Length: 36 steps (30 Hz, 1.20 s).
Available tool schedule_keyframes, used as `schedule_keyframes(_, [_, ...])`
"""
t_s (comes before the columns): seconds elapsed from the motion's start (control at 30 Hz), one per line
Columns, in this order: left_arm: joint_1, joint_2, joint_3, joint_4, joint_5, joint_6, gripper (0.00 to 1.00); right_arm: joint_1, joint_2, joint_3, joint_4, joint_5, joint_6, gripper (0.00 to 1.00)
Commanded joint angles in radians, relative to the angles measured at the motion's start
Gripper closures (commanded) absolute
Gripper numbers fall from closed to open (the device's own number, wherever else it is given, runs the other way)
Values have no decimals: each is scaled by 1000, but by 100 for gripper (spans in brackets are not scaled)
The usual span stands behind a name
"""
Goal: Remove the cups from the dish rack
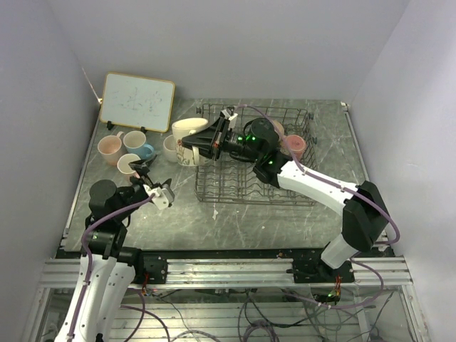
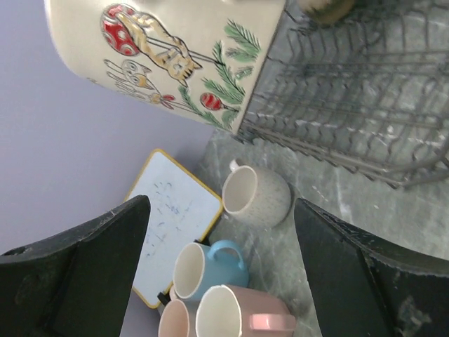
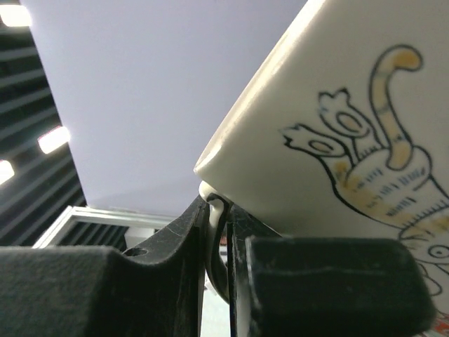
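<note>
My right gripper (image 1: 202,143) is shut on the handle (image 3: 218,213) of a large cream-white cup (image 1: 189,131) with cat drawings. It holds the cup tilted in the air just left of the dish rack (image 1: 285,187). The cup also shows in the right wrist view (image 3: 337,133) and the left wrist view (image 2: 161,49). My left gripper (image 1: 146,171) is open and empty above the cups on the table: a speckled cream cup (image 2: 257,194), a light blue one (image 2: 210,263) and two pale pink ones (image 2: 235,319). A dark pink-red cup (image 1: 293,144) stands in the rack.
A framed whiteboard (image 1: 137,101) leans at the back left, behind the cups on the table. Another cup (image 1: 277,128) shows partly behind my right arm in the rack. Grey walls close in the table on the left, back and right.
</note>
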Motion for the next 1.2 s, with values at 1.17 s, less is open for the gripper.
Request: schedule_keyframes(1.17, [-23, 131, 16, 865, -104, -126, 20, 189, 47, 147, 196, 282, 188, 100])
